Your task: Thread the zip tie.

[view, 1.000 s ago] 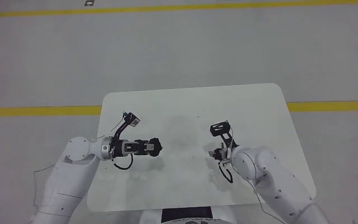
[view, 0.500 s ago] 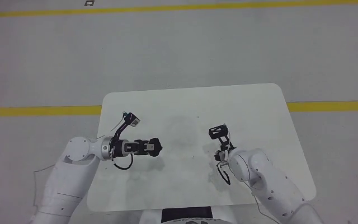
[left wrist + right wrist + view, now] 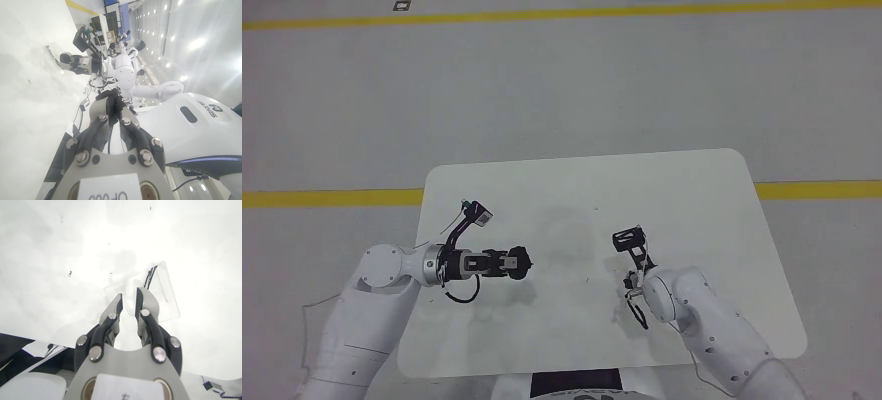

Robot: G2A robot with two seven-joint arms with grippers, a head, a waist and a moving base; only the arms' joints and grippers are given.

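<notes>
Surface [image 3: 692, 190]: white, bearing a clear tray [image 3: 170, 302].
Right gripper [image 3: 129, 292]: slightly open, empty, above the tray; zip tie [image 3: 150, 275] just past its tips.
Left gripper [image 3: 113, 98]: closed on a black strip [image 3: 110, 132].

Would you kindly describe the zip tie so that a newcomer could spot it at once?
On the white table, look just ahead of the right gripper for a clear plastic tray. The zip tie is the thin black strip lying near one end of it, the only dark line on that see-through piece.
</notes>
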